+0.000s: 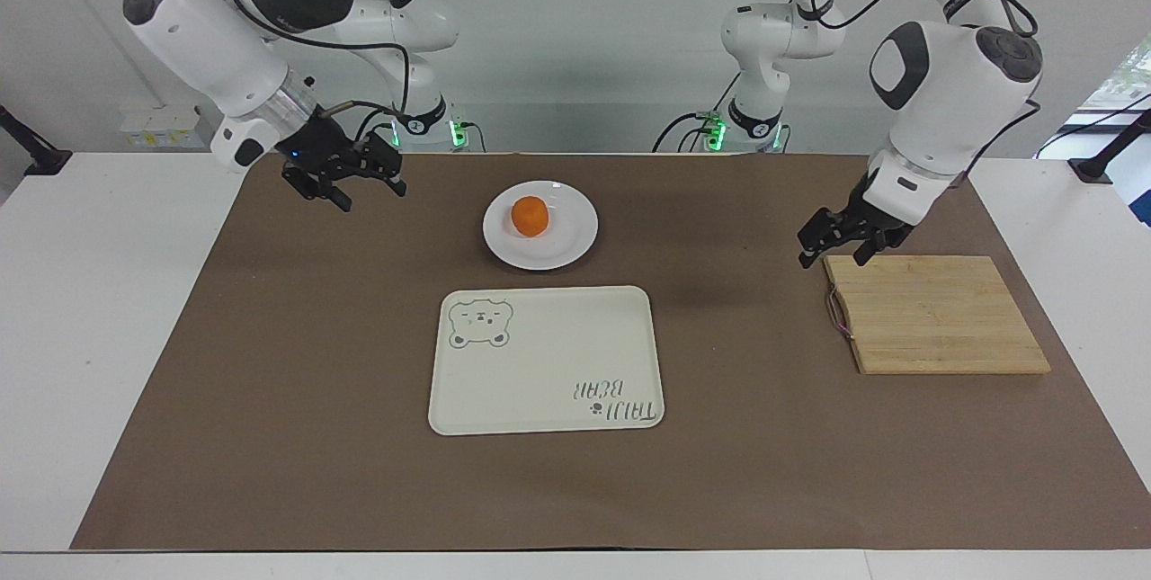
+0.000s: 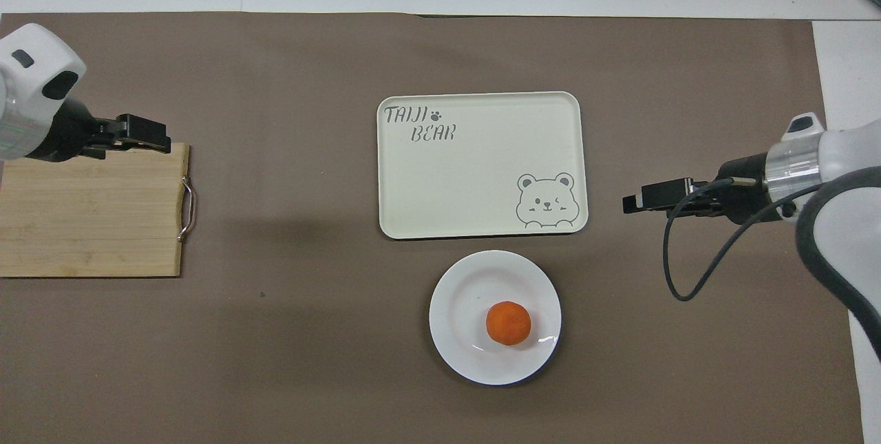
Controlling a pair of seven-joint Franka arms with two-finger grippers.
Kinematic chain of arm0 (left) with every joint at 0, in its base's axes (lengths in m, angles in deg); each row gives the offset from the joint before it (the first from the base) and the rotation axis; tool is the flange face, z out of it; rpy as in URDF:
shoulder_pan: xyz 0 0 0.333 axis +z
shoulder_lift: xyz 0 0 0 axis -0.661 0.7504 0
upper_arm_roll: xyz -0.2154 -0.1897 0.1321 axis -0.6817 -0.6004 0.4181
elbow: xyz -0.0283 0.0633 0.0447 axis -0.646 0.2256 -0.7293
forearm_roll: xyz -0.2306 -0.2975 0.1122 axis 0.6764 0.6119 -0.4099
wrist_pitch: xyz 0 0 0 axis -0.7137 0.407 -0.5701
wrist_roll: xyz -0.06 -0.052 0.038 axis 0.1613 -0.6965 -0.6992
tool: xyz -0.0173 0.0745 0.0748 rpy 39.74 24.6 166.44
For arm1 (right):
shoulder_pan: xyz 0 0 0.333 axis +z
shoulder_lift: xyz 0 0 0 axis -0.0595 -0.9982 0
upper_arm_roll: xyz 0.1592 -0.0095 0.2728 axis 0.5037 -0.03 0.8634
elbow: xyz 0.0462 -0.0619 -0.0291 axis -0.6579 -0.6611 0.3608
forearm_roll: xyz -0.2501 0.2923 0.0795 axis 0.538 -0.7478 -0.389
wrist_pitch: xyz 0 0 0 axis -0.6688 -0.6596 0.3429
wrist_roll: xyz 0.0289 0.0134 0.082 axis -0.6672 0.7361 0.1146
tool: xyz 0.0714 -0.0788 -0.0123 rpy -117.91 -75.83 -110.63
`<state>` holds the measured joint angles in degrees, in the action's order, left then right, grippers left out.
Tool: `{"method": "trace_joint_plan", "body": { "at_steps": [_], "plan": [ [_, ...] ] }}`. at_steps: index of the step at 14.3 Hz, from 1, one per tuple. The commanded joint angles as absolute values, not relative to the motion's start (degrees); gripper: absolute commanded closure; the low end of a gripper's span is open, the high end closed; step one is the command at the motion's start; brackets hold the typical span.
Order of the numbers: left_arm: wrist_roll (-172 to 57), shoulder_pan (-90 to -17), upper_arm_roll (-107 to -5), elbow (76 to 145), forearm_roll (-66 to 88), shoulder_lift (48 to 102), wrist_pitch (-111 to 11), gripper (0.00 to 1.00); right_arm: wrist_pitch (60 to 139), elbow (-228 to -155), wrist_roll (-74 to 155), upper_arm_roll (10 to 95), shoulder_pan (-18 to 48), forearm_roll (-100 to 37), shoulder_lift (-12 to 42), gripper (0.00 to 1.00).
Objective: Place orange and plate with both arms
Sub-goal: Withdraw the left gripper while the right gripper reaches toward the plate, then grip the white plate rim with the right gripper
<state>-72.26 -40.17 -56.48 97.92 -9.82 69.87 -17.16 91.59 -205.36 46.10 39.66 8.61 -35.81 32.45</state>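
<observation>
Small bright-orange fruit resting on the round glossy white plate — both grippers empty.

The plate lies on the brown mat, just nearer the robots than the cream rectangular bear tray. Left gripper, fingers spread, hangs over the wooden cutting board's edge; right gripper, also spread, hovers over the mat — well apart from the plate.
</observation>
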Motion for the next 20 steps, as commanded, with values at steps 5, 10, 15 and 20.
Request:
{"method": "trace_joint_plan", "body": {
  "at_steps": [5,10,15,20],
  "plan": [
    [-69.3,-40.2,-58.0,95.2,-15.5,62.8,-4.7,0.00,101.5,-223.3,61.0,39.8,12.3,-54.9,34.7,0.00],
    [-69.6,-40.6,-58.8,93.5,-12.7,62.8,-2.7,0.00,104.7,-231.5,75.5,39.8,12.6,-68.1,32.3,0.00],
    [-69.3,-40.8,-58.8,89.8,-12.6,64.7,1.9,0.00,104.5,-235.0,77.5,39.8,12.9,-72.0,32.0,0.00],
    [-69.2,-40.0,-58.7,89.9,-12.3,64.5,2.4,0.00,105.5,-237.8,79.0,39.9,16.7,-77.9,31.4,0.00]
  ]
}}
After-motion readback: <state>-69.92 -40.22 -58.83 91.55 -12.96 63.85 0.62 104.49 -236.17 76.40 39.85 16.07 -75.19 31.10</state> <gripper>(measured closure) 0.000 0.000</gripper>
